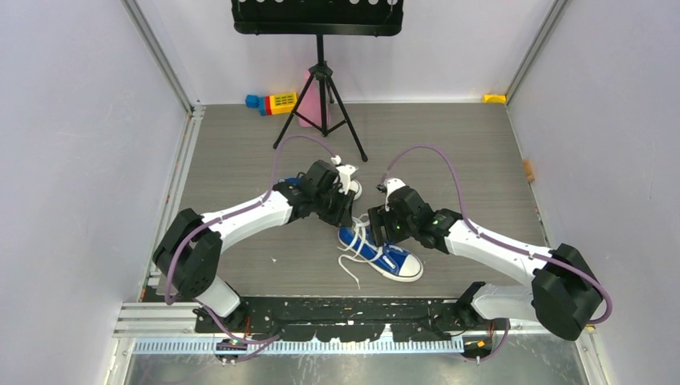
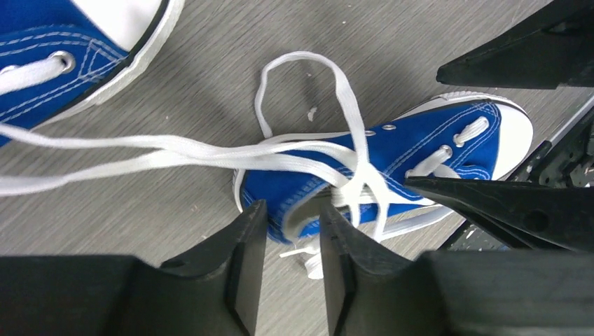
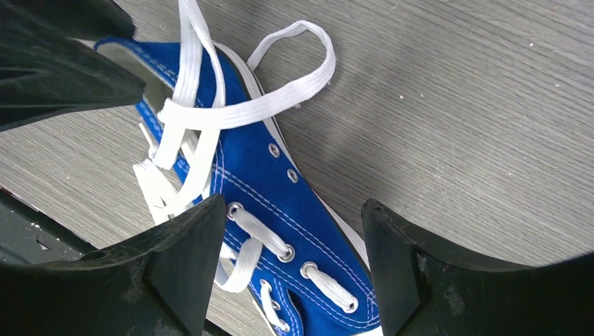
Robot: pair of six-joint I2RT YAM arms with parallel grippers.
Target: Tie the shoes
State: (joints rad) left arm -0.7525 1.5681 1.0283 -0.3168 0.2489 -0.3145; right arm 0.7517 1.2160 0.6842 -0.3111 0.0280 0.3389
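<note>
well, over a small blue canvas sneaker (image 1: 385, 255) on the grey table (image 1: 449, 136), the right pincer (image 3: 293, 206) is spread wide; the left pincer (image 2: 293, 208) is barely parted above its white laces (image 2: 210, 150).

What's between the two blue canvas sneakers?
Grey wood-grain tabletop, crossed by long white laces running left from the central blue canvas sneaker, plus one lace loop. The second blue sneaker sits upper left. Left wrist view shows it.

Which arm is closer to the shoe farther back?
Left. The left arm reaches over the far shoe, hiding most of it; the right arm hangs over the near shoe.
</note>
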